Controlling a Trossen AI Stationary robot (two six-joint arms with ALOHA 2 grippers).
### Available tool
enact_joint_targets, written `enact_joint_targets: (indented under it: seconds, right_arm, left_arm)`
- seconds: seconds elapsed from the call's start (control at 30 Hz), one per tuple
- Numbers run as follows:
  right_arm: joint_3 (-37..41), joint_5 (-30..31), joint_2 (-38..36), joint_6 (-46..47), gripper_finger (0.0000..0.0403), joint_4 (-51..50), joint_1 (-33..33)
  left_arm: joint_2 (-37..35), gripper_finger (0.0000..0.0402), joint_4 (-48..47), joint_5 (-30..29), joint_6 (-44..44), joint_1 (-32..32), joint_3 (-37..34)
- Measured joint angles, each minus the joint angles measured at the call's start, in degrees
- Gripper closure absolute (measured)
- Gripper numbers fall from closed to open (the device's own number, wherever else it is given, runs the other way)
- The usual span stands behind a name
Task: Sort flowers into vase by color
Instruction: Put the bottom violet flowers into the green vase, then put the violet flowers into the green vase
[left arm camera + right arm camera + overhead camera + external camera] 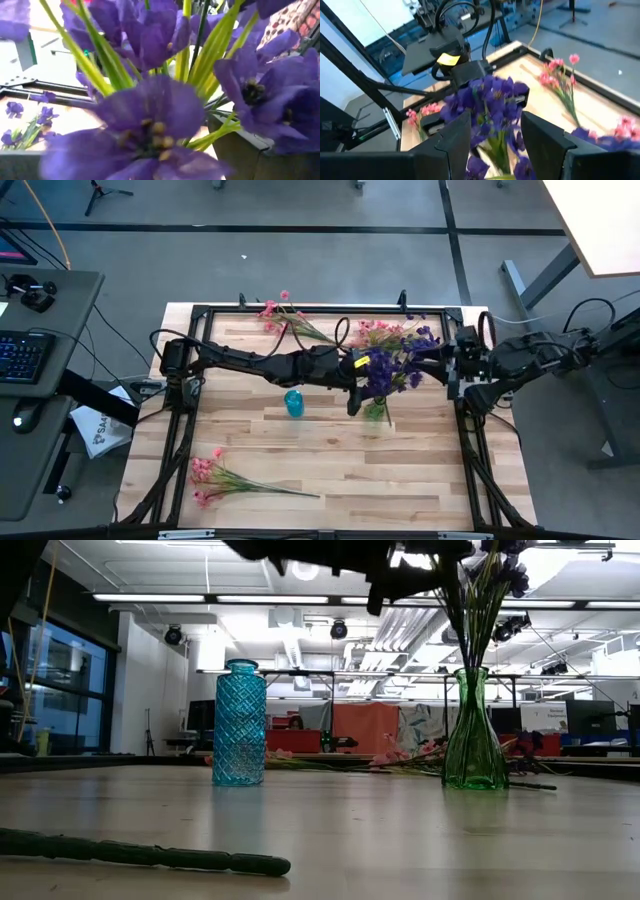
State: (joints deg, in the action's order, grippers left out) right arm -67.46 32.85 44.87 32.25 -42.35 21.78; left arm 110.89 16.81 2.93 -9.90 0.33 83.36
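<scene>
Purple flowers (392, 366): deep violet blossoms on thin green stems, standing upright in the clear green glass vase (474, 745), right of the table's centre. Blue textured glass vase (239, 723): upright, empty, near the table's centre, apart from the green one. Pink sprig (232, 479): lying flat near the front left corner, blossoms toward the left edge. Second pink sprig (288, 319): flat along the back edge. More pink and purple sprigs (385, 331): heaped toward the back right corner.

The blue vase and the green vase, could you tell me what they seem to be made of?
The blue vase looks like translucent tinted glass, possibly plastic, with a diamond-cut pattern. The green vase looks like smooth, glossy, clear green glass; the stems show through it.
</scene>
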Motion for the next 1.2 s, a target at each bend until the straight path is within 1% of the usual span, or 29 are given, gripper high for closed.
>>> enact_joint_targets:
  seconds: [0.13,0.37,0.53,0.67,0.73,0.8,0.87,0.93,1.07,1.1,1.2]
  right_arm:
    - [0.0,0.19,-1.08,-1.34,0.0236,1.05,0.0]
    - [0.0,0.2,-1.87,-2.76,0.0236,0.99,0.0]
    - [0.0,1.84,-1.87,-5.46,0.0236,1.01,0.0]
    - [0.0,2.59,-1.87,-5.75,0.0236,1.03,0.0]
    - [0.0,2.59,-2.01,-5.77,0.0236,1.03,0.0]
    - [0.0,2.59,-2.24,-5.74,0.0236,1.07,0.0]
    - [0.01,2.73,-2.69,-6.26,0.0236,1.63,0.0]
    - [0.02,2.75,-3.05,-8.41,0.0236,4.58,0.0]
    - [0.02,2.96,-4.15,-17.15,0.0236,15.37,0.02]
    - [0.02,3.16,-4.28,-19.44,0.0236,17.7,0.02]
    - [0.0,4.3,-4.88,-24.14,0.0236,22.93,0.02]
  left_arm:
    - [0.0,0.0178,-9.41,-0.54,1.01,0.49,3.07]
    - [-0.49,0.0178,-21.45,-0.65,1.55,1.42,3.21]
    - [-3.85,0.0178,-26.05,-0.4,0.04,2.06,3.36]
    - [-7.02,0.0178,-34.4,0.04,3.07,2.25,3.29]
    - [-9.47,0.0178,-38.86,-1.58,5.5,2.55,3.25]
    - [-11.94,0.0178,-42.86,-5.0,7.04,3.35,3.25]
    - [-13.57,0.0178,-44.78,-8.61,7.46,4.76,3.27]
    - [-14.37,0.0178,-46.19,-10.26,7.04,6.48,3.25]
    - [-14.42,0.0178,-45.53,-8.93,5.38,11.63,3.26]
    - [-13.64,0.0178,-44.9,-7.76,4.48,13.33,3.28]
    - [-9.48,0.0178,-42.62,-1.21,0.51,18.58,3.27]
